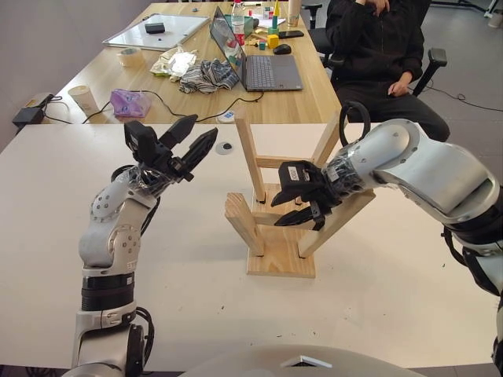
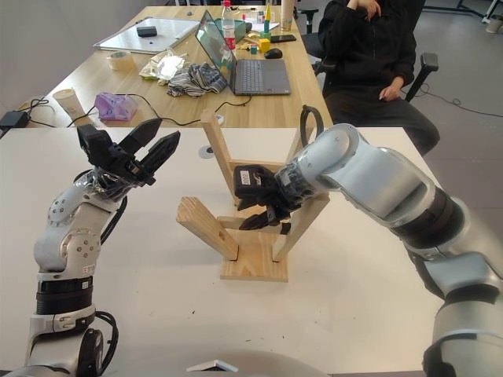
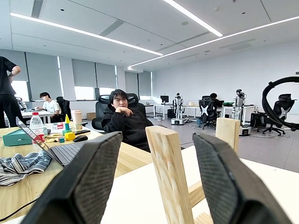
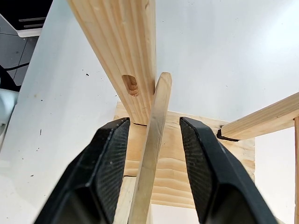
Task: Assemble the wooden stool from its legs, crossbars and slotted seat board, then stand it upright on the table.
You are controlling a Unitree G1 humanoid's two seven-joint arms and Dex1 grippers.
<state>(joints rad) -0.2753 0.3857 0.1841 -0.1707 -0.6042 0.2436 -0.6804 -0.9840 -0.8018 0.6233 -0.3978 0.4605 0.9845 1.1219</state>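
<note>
Jaws of the right gripper [image 4: 154, 137] stood open around a thin crossbar [image 4: 161, 100], one pad on either side of it with a sliver of gap on each, so nothing was clamped. The left gripper [image 1: 191, 141] hung in the air off to the stool's left, well apart from it, its fingers spread wide and empty, pointing towards the legs.

The stool [image 1: 279, 212] sat upside down near the middle of the white table [image 1: 393, 314]. Its seat board [image 1: 283, 265] lay flat on the surface and four legs rose out of it. The two far legs [image 1: 250, 153] stood tall and were joined by a second crossbar [image 1: 271, 162], which looked seated at both ends. The two nearer legs leaned outward, the near left leg [image 1: 244, 224] most of all.

By my reading, the job was past halfway but not close to finished. In the right wrist view, the leg beside the crossbar had a dowel hole [image 4: 131, 84] that was plainly vacant, and the crossbar's free end stood just beside that leg rather than in it. Whether its other end was already home I could not tell, since the gripper hid that joint in the head views.

What remained, as far as I could judge: steer that crossbar into the hole, pull the splayed near legs in square, fit any bars missing on the other sides, then turn the whole frame over onto its feet.
</note>
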